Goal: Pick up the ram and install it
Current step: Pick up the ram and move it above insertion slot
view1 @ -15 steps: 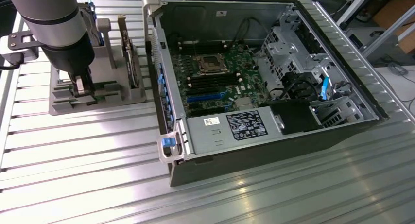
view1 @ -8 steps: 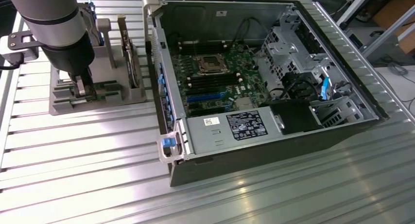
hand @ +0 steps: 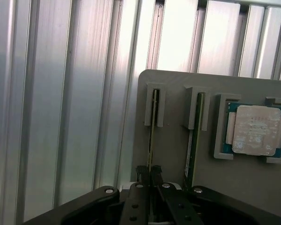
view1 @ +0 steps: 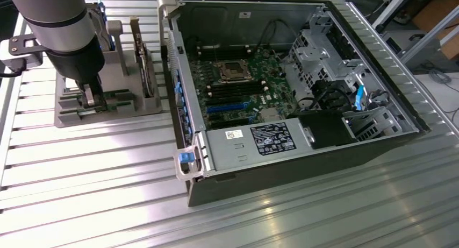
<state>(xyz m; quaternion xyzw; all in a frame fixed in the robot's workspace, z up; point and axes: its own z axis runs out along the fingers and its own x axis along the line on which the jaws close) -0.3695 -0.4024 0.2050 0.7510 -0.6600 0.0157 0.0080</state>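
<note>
Gripper [hand: 150,174]: nearest the wrist camera — fingers clenched on the edge of the ram [hand: 152,136], which stands upright in its slot.
Ram: still seated in the grey holder [hand: 175,145], at about nine o'clock from the open computer case [view1: 358,146] in the exterior view.
Second stick [hand: 191,140]: in the neighbouring slot, untouched.
Processor chip [hand: 255,130]: just beside, in its own recess.
Step in hand: the pick-up — grasp made, stick not yet lifted, by my reading.
Next move calls for: a straight pull along the slot, no twist, so the thin board doesn't bind.
Motherboard [view1: 240,92]: inside the case, well apart from the holder.
</note>
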